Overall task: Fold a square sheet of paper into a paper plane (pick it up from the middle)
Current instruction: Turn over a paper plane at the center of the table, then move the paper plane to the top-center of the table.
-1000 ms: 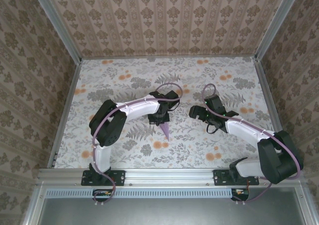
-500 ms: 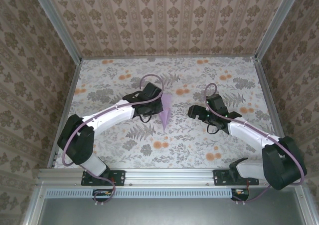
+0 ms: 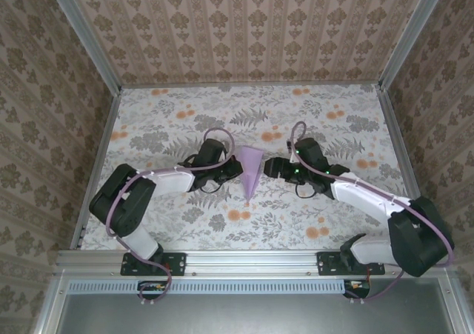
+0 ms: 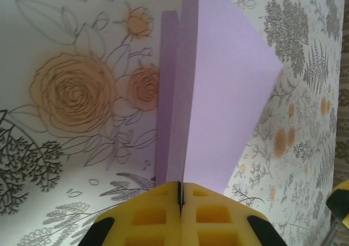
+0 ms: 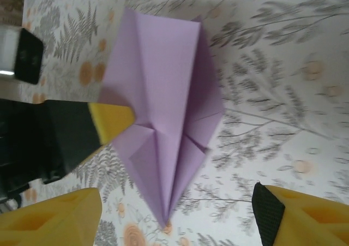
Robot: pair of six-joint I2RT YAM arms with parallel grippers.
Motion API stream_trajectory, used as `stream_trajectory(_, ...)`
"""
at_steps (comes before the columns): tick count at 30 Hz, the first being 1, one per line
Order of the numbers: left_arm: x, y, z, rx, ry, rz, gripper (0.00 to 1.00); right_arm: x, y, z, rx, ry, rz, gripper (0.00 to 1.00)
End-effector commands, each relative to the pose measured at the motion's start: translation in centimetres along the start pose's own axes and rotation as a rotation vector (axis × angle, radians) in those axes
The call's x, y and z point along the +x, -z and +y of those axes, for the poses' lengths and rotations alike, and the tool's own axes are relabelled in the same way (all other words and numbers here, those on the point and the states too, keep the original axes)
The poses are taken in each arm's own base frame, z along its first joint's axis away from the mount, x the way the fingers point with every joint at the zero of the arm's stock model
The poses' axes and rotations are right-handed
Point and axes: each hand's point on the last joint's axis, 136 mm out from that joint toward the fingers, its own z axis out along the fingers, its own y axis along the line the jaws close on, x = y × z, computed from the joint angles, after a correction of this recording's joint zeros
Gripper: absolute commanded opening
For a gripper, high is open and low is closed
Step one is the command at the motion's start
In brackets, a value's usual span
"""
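- from above, one paper plane (image 3: 251,169) sits near the middle of the floral bench (image 3: 170,119), with its point toward the near edge and its wide end away from it. the left tool (image 3: 237,167) is at its left side and the right tool (image 3: 268,167) is just beside its right side.
- the left wrist view shows the grip that the top view hides: the yellow pads (image 4: 152,219) are pressed together with no gap, clamped on a folded edge of the plane. a broad purple flap fans away from them.
- the right wrist view shows the creases: a centre fold and small triangular folds near the nose. one yellow finger (image 5: 112,120) of the left tool lies against the plane's side.
- in that same view the right tool's own fingers (image 5: 60,219) stand well apart and hold nothing. the plane's point sits between them in the picture, and it seems clear of both, though the blur leaves that unsure.
- count: one plane, two tools.
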Motion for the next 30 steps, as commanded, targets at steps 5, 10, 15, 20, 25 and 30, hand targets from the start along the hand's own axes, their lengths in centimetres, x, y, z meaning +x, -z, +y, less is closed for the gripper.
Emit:
stream_trajectory(5, 0.2, 0.8, 0.8, 0.056, 0.041, -0.02, 0.0, 1.3, -4.0, 3.8, -0.009, 0.059, 0.095, 0.62)
stream_trajectory(10, 0.5, 1.4, 2.2, 0.027, 0.057, -0.038, 0.0, 2.1, -6.3, 4.7, 0.027, 0.095, 0.147, 0.61)
stream_trajectory(15, 0.5, 1.8, 2.7, 0.02, 0.062, -0.04, 0.0, 3.4, -8.0, 4.5, 0.086, 0.136, 0.203, 0.63)
stream_trajectory(20, 0.6, 1.8, 2.8, 0.024, 0.06, -0.037, 0.0, 4.0, -8.5, 4.6, 0.096, 0.165, 0.231, 0.62)
stream_trajectory(25, 0.7, 1.8, 3.1, 0.015, 0.066, -0.036, 0.0, 4.0, -9.0, 3.4, 0.164, 0.172, 0.243, 0.64)
stream_trajectory(30, 0.8, 1.8, 3.3, 0.01, 0.068, -0.033, 0.0, 3.9, -9.1, 2.7, 0.206, 0.199, 0.24, 0.72)
